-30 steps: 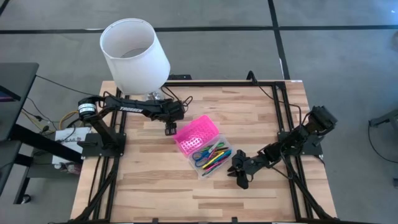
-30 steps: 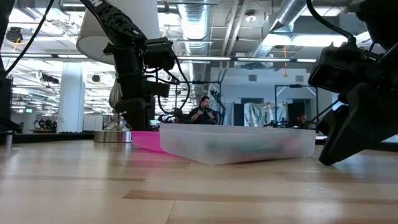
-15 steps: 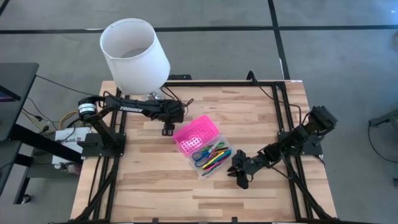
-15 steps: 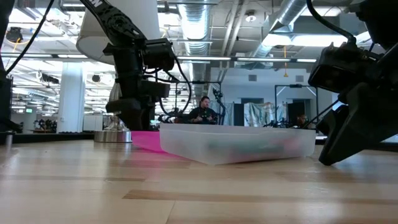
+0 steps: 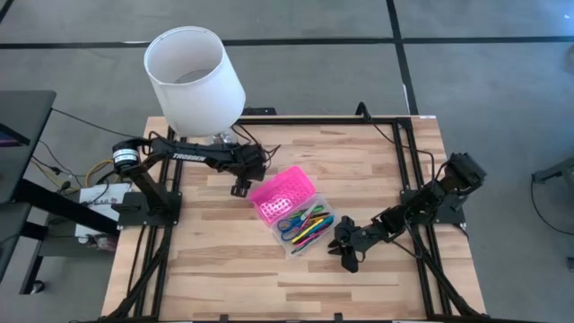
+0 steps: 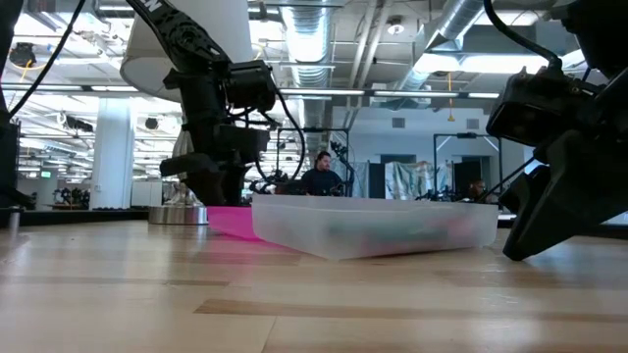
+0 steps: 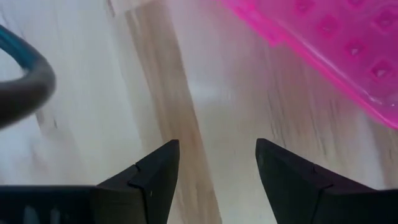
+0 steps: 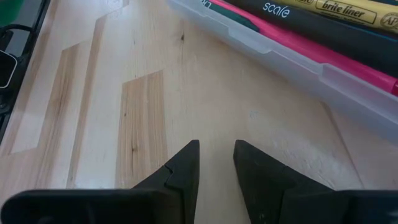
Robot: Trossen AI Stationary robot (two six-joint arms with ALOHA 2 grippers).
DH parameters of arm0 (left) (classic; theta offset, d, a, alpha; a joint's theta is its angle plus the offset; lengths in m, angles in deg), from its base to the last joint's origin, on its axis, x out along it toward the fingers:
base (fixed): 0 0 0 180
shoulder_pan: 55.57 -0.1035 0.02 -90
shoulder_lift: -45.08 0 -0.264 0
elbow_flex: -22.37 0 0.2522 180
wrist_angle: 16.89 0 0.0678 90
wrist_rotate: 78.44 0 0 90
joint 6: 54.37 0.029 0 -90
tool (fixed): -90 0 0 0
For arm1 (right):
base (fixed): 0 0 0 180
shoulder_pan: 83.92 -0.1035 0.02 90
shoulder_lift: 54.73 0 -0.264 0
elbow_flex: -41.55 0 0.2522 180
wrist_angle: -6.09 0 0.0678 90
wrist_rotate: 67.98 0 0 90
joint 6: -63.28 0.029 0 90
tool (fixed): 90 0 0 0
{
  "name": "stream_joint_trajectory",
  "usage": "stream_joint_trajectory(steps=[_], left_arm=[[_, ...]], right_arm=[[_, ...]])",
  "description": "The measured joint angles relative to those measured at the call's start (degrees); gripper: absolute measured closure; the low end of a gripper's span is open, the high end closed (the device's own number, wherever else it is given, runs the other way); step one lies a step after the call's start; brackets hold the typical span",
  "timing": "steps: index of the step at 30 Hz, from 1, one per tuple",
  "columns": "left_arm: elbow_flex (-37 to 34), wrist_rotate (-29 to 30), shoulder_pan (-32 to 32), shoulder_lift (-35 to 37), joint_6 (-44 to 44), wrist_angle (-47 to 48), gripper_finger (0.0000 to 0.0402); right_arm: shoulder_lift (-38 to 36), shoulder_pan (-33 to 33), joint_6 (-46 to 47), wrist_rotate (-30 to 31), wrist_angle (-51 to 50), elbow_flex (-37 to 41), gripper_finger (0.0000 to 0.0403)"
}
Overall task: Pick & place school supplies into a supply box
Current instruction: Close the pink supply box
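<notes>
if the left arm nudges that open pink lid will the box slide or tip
Probably slide: the box looks like thin clear plastic on smooth wood. The pink lid lies flat, so tipping seems unlikely; it may swing on its hinge. The pens inside add a little weight.

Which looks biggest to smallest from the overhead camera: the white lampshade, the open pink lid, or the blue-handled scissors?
1. White lampshade: clearly largest, though it stands tall and nearer the camera, which inflates it.
2. Pink lid, lying open beside the clear base.
3. Blue-handled scissors, smallest, lying in the base among the pens.
</notes>
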Motion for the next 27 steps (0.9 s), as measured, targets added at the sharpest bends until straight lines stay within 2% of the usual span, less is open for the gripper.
stream_joint_trajectory(steps=[9, 13, 20, 27], left_arm=[[0.00, -10.81, -2.19, 0.00, 5.72, -3.80, 0.0194], [-0.29, -10.62, -2.10, 0.00, 6.00, -4.59, 0.0194], [-4.84, -10.60, -2.15, -0.02, 7.26, -11.60, 0.0194], [-7.14, -10.88, -2.31, 0.11, 6.95, -13.23, 0.0194]], right_arm=[[0.00, 0.00, 0.00, 0.07, 0.04, 0.00, 0.0303], [0.00, 0.00, 0.00, 0.07, 0.07, 0.00, 0.0303], [0.00, 0.00, -0.02, 0.09, 0.07, 0.00, 0.0303], [0.00, 0.61, -0.14, 0.15, 0.10, 0.00, 0.0303]])
